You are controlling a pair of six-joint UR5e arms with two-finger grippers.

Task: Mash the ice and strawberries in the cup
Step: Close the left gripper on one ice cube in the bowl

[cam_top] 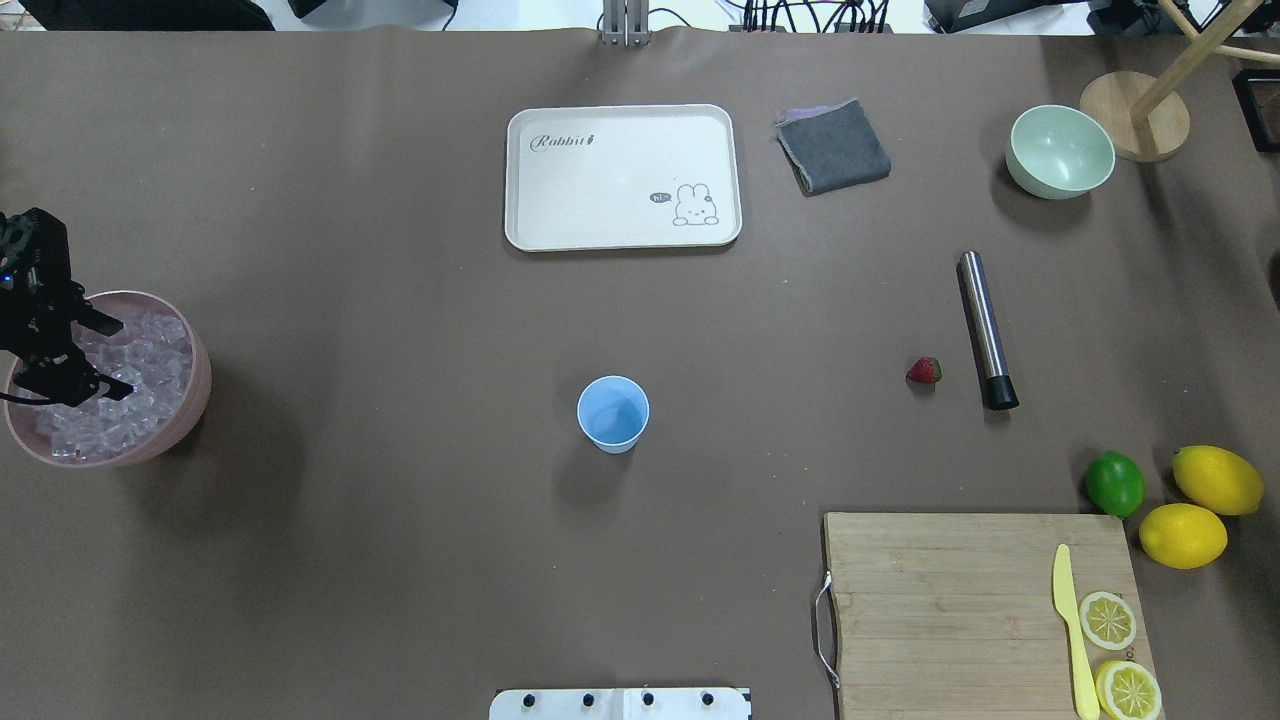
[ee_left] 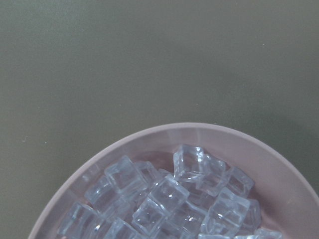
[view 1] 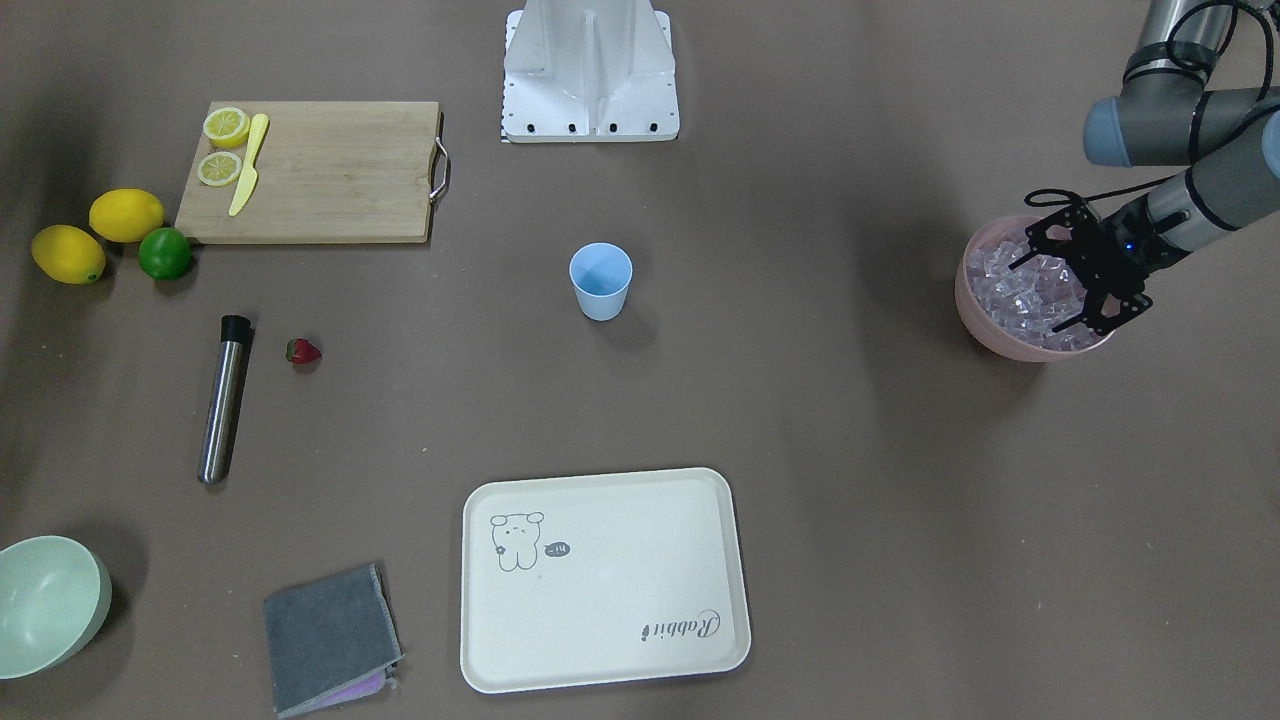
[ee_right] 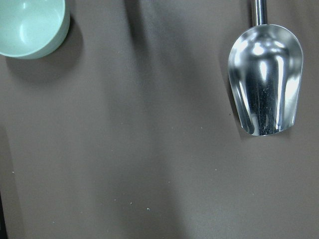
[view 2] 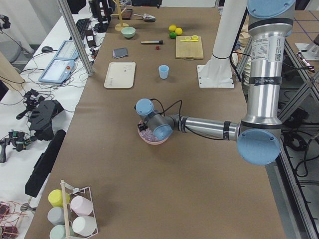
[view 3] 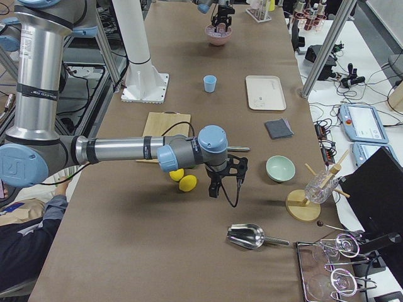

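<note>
Well apart from the cup (cam_top: 612, 412), left gripper (cam_top: 88, 357) hangs open, empty, over ice (cam_top: 150, 345) filling pink bowl (cam_top: 196, 388); strawberry (cam_top: 923, 371) lies beside a steel rod (cam_top: 985, 325).

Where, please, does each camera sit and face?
Front-facing: across the table, facing the robot's base; left hand at pink bowl.
Overhead: behind robot, looking down; same hand.
Exterior left: table end; left arm near.
Exterior right: opposite end; right hand near.
Left wrist: onto ice; no body.
Right wrist: onto scoop; no body.
First two share the cup.
</note>
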